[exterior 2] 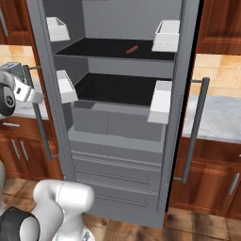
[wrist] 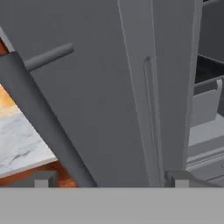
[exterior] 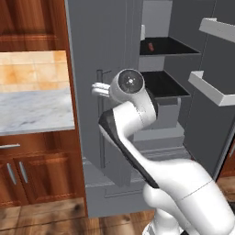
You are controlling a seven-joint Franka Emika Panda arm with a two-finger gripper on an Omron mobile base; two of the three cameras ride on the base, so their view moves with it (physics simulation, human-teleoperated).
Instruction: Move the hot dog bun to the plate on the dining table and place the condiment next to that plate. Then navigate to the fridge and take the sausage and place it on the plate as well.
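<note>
The tall grey fridge (exterior: 92, 46) (exterior 2: 117, 127) stands with both doors swung open. On its upper dark shelf lies the thin reddish-brown sausage (exterior: 150, 46) (exterior 2: 132, 49). My gripper (exterior: 97, 88) (exterior 2: 38, 98) (wrist: 111, 179) is at the left door's long bar handle (exterior: 99, 119) (exterior 2: 41, 122) (wrist: 48, 122). It is open. In the hand view the handle crosses diagonally between the wide-spread fingertips (wrist: 43, 179), and nothing is held. The hot dog bun, the plate, the condiment and the dining table are out of view.
White door bins (exterior: 211, 87) (exterior 2: 167, 35) jut from the open doors. A marble counter backed by orange tiles (exterior: 32, 110) (exterior 2: 214, 117) flanks the fridge over wooden cabinets (exterior: 36, 179). The right door's handle (exterior 2: 194, 127) and the base drawers (exterior 2: 117, 174) face me.
</note>
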